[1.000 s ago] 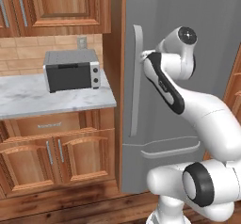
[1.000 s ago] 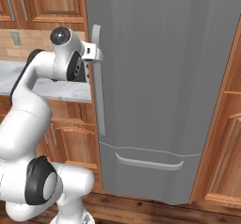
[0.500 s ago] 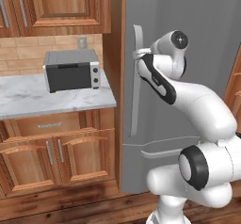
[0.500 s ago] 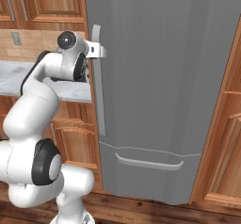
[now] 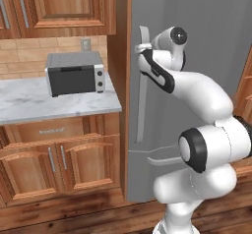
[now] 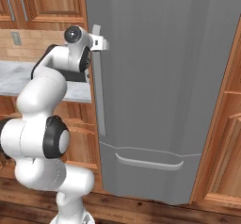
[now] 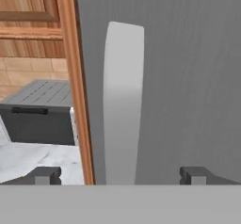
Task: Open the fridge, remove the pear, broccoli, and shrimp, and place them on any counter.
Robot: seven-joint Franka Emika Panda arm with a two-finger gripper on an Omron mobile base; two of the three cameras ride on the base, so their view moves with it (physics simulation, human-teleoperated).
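Fridge (image 6: 160, 77) is seen closed, its pale bar handle (image 7: 122, 105) framed in the hand view between the fingers (image 7: 44, 175), which are spread wide with nothing gripped. From the left base view the gripper (image 5: 142, 47) is shown level with the handle's upper end, just beside it. Farther left, a toaster oven (image 5: 75, 73) is seen on the marble desk (image 5: 29, 107); from the right base view the desk is mostly hidden by the arm.

The wide-open claw (image 7: 120, 175) faces the tall grey fridge (image 7: 188, 77), with its long pale bar handle (image 7: 122, 100) between the two dark fingertips (image 7: 44, 175). A small grey toaster oven (image 7: 40, 112) sits on the white marble tabletop (image 7: 52, 159).
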